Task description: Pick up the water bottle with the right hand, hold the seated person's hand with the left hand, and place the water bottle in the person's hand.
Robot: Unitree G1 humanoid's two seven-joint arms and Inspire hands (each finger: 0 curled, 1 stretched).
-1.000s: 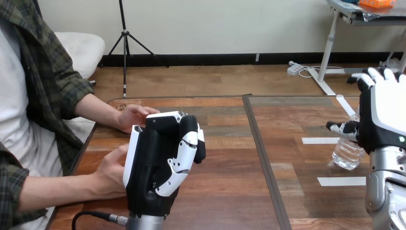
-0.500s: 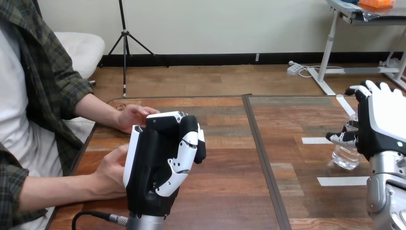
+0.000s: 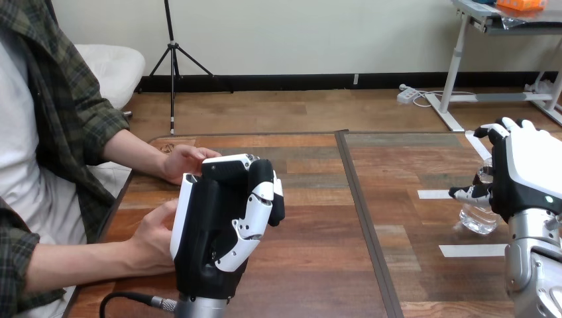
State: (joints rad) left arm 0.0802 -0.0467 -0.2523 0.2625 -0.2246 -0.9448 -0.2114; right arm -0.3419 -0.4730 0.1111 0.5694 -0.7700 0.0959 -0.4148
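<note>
While our right hand hovers with fingers spread just beside the water bottle standing on the table, our left hand stands clenched, grasping nothing. The person's lower hand lies just beside its back.

From my end this looks like a robotics test lab: white tape strips stuck on a wooden surface, a person seated alongside.
</note>
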